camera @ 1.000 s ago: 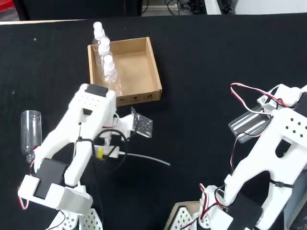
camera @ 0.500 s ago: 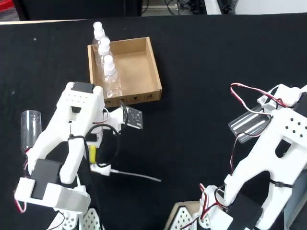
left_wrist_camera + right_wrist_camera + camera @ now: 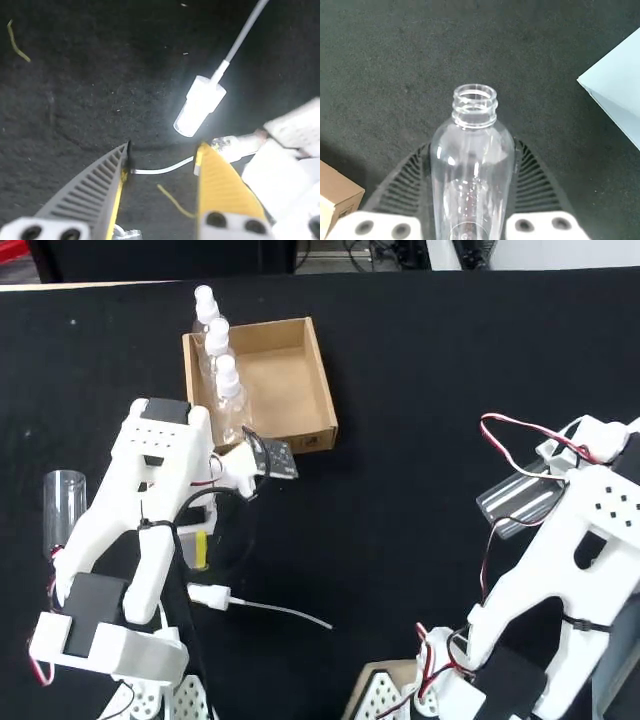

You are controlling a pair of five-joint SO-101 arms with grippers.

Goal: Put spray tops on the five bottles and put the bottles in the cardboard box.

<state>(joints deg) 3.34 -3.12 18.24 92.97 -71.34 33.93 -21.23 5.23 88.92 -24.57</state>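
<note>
Spray top (image 3: 208, 595) lies on the table (image 3: 420, 390), tube pointing right, seemingly just nearer than the left gripper's (image 3: 162, 147) parted fingers.

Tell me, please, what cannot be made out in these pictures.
Held bottle: base cut off by the right wrist view's edge.
Spray top: tube end cut off by the left wrist view's edge.
Loose bottle: lower end hidden behind the left arm, high view.
</note>
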